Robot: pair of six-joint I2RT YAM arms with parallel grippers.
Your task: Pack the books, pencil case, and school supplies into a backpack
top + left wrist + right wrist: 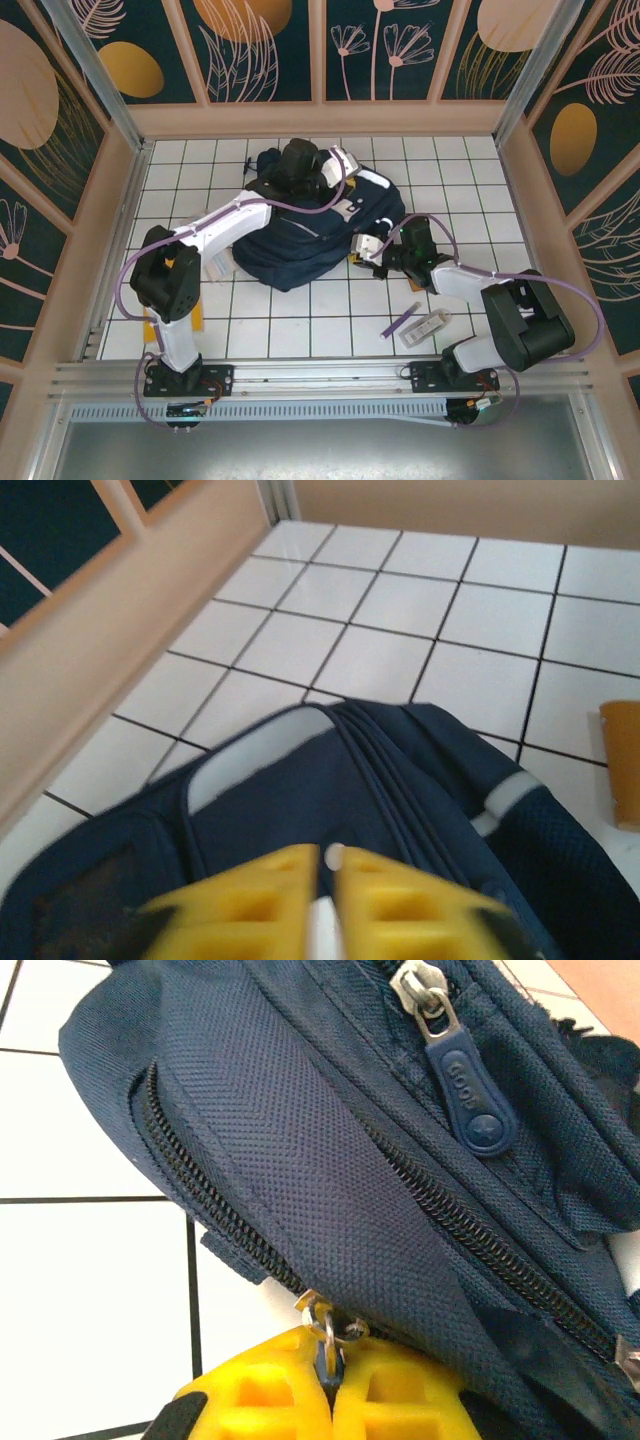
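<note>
Toward the left of the tiled table (290, 315), beneath our left arm near its base, we see slivers of the yellow book (149, 325), mostly covered. Near the middle the navy backpack (310, 245) lies slumped on the tiles, and our left arm stretches over its far end. On the left wrist view our left hand (322, 865) hangs just above the navy fabric, near a pale grey patch. Its yellow fingers stand a narrow slit apart, and we cannot tell whether anything sits in that slit. At that view's right edge the orange book (622, 765) lies on the tiles just beside the backpack, cut off by the frame. Further right, at the backpack's right side, our right hand (330, 1358) has its fingers pressed together, pinching a zip pull (322, 1320) whose small metal ring shows just above the fingertips. Rightmost, near our right arm's base, the purple pen (403, 322) and a clear pack (431, 325) lie side by side on the table, well apart from the backpack.
</note>
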